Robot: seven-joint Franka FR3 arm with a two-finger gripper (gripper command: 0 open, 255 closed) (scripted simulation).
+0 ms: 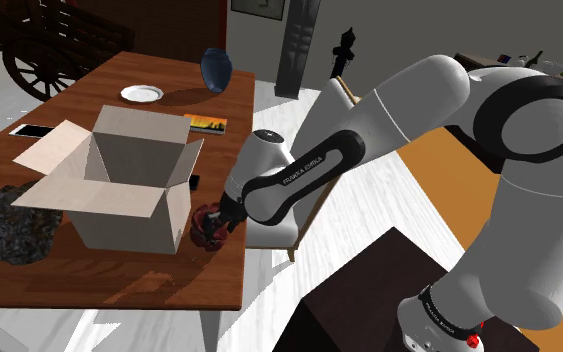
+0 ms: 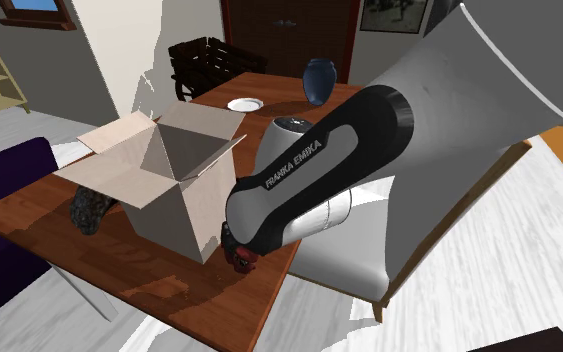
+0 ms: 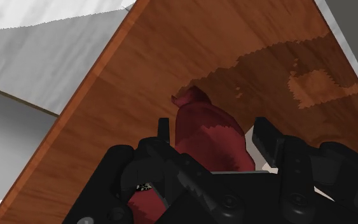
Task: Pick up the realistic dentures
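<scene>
The dentures (image 1: 205, 222) are a dark red lump with a pale patch, lying on the brown wooden table (image 1: 119, 285) near its edge, just beside the cardboard box (image 1: 129, 190). My black gripper (image 1: 215, 228) is down over them. In the wrist view the dentures (image 3: 206, 137) sit between the two fingers (image 3: 163, 129), which stand open on either side; my gripper (image 3: 215, 132) is not yet shut on them. In the second exterior view the arm's forearm covers most of the dentures (image 2: 239, 260) and the gripper (image 2: 235, 250).
The open cardboard box (image 2: 169, 180) stands close against the gripper. A dark rock-like lump (image 1: 14, 228) lies beyond the box. A white plate (image 1: 142, 93), blue vase (image 1: 216, 69), phone (image 1: 31, 131) and book (image 1: 207, 123) sit farther back. A white chair (image 2: 369, 250) stands at the table's side.
</scene>
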